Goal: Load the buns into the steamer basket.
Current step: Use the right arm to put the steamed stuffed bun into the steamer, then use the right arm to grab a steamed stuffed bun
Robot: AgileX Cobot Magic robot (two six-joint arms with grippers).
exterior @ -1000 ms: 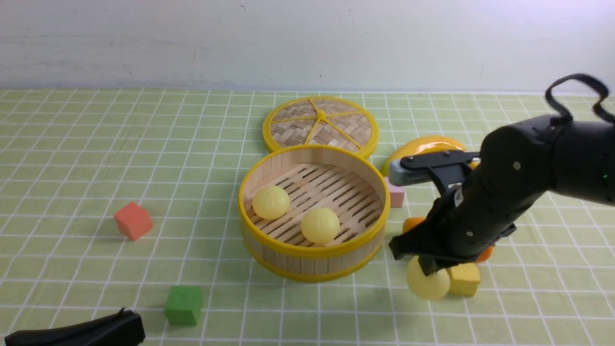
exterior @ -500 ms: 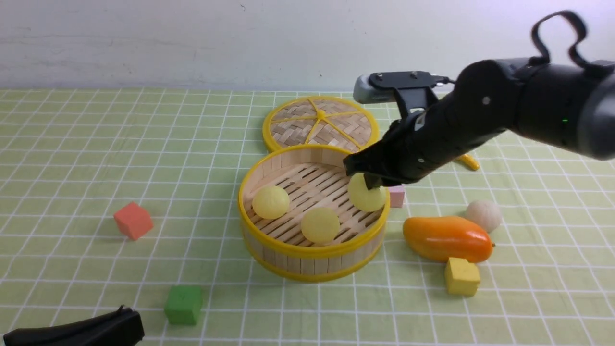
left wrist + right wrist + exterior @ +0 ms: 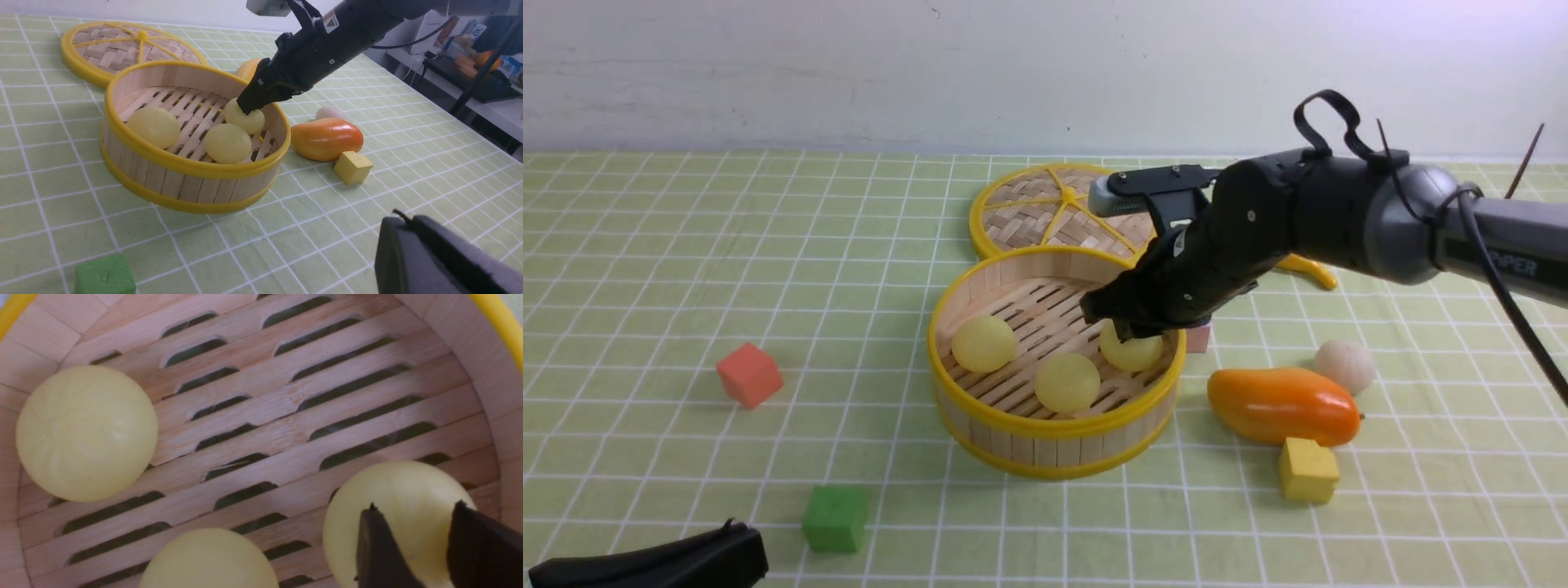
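Observation:
The steamer basket (image 3: 1054, 425) stands mid-table and holds two loose pale yellow buns (image 3: 984, 343) (image 3: 1067, 381). My right gripper (image 3: 1131, 331) reaches down inside the basket at its right side. It is letting go of a third pale yellow bun (image 3: 1134, 353), low over the slatted floor. In the right wrist view my gripper (image 3: 414, 510) parts its dark fingers over that bun (image 3: 392, 490). The off-white bun (image 3: 1346, 365) lies on the cloth right of the basket. My left gripper (image 3: 747, 539) rests shut and empty at the near left edge.
The woven lid (image 3: 1066, 212) lies flat behind the basket. An orange mango (image 3: 1282, 404) and a yellow cube (image 3: 1308, 469) sit right of the basket, a pink cube (image 3: 1197, 336) by its right rim. A red cube (image 3: 749, 374) and green cube (image 3: 834, 517) sit left.
My right gripper lifted the yellow bun from beside the yellow cube, carried it left over the basket rim and lowered it inside. The left arm has not moved.

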